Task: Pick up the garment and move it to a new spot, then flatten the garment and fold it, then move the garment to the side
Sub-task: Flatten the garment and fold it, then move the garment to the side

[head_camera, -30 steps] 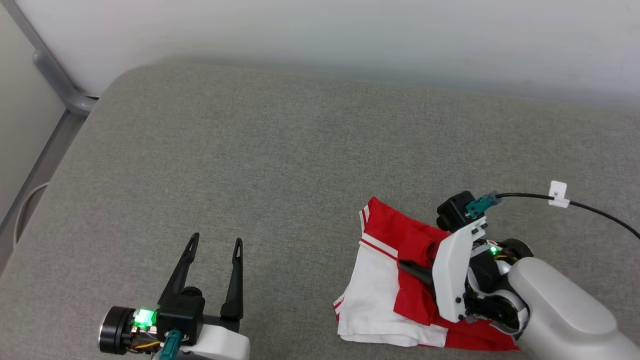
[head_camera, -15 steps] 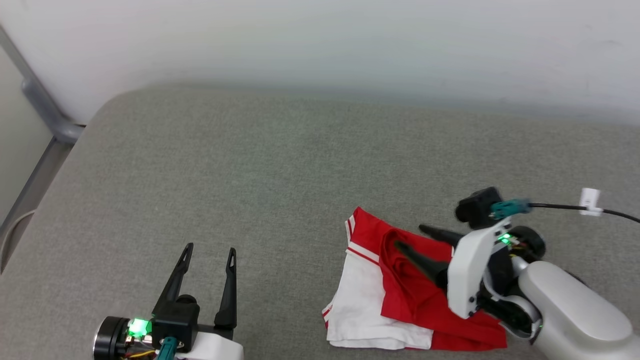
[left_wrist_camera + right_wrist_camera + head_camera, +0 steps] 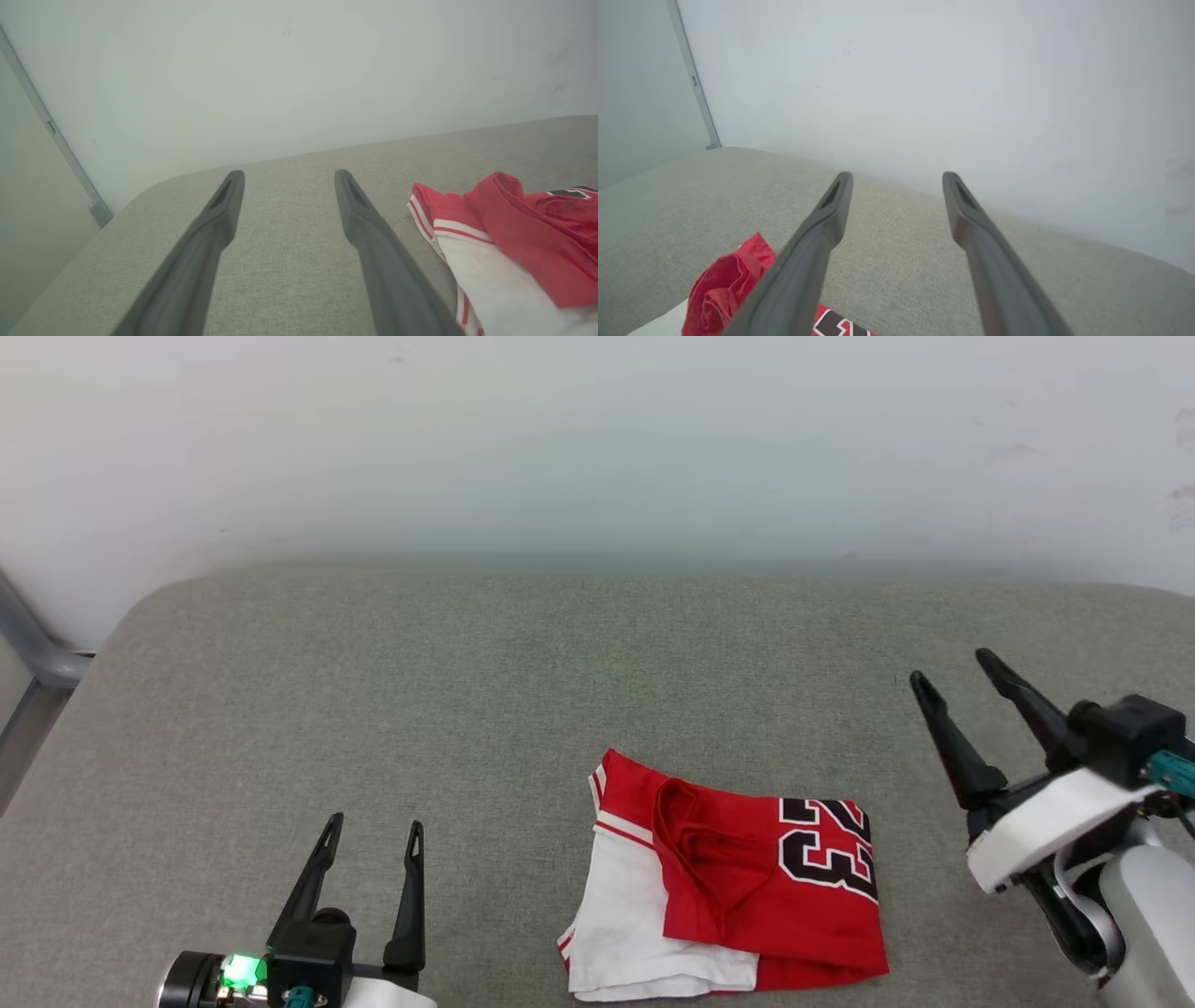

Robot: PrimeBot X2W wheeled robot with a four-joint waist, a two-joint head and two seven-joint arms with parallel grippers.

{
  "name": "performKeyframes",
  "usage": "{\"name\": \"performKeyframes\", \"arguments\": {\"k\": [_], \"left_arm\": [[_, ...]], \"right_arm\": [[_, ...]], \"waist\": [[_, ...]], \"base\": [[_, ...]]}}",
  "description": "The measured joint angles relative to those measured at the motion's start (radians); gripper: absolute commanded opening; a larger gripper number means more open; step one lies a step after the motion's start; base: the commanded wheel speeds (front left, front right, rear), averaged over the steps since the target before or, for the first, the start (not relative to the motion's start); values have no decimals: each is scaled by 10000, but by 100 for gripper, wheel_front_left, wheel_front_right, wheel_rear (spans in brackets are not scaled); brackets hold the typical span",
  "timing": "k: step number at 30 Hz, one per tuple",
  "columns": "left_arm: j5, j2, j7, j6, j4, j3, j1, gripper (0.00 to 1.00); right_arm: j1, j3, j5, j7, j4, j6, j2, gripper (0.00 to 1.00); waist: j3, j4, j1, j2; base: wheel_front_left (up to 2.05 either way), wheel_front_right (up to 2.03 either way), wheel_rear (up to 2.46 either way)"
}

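We note the garment (image 3: 738, 896), a red jersey T-shirt, lying folded into a compact block on the grey fabric surface (image 3: 448, 709), at its near edge and right of centre in the head view. A white sleeve panel (image 3: 635, 924) faces the left side, bordered by red-white stripe trim (image 3: 624, 829). The black white-outlined number (image 3: 826, 849) sits on the top layer toward the right. A bunched red fold runs down the middle.

Left gripper (image 3: 374, 822): fingers spread apart, nothing between them, well above the surface, well apart from the garment.

Right gripper (image 3: 952, 668): fingers likewise spread and empty, to the right of the garment and clear of it, tips angled toward the pale wall (image 3: 597, 448).

A grey metal rail (image 3: 37, 663) stands at the far left.
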Motion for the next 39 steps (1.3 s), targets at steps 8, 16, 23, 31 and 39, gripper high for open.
{"name": "performKeyframes", "arguments": {"k": [8,16,23,31,39], "left_arm": [[-13,-13,-12,25,-176,94,169,100],[-77,-38,-12,65,-349,215,412,100],[-90,-71,-12,52,-372,247,614,100],[-86,-100,-12,2,-286,247,651,100],[-84,-107,-10,-12,-267,280,652,100]], "right_arm": [[1728,-2740,-2146,-575,-1306,0,1258,100],[3366,-3965,-2953,-602,-2924,0,2713,100],[4316,-4109,-3218,-602,-3327,0,3258,100],[4862,-4121,-3427,-602,-3390,0,3567,100],[4917,-4119,-3695,-602,-3392,0,3664,100]], "waist": [[-144,-328,0,0],[-229,-509,0,0],[-260,-494,1,0],[-258,-346,1,0],[-267,-247,1,0]], "base": [[0,0,0],[0,0,0],[0,0,0],[0,0,0],[0,0,0]]}}
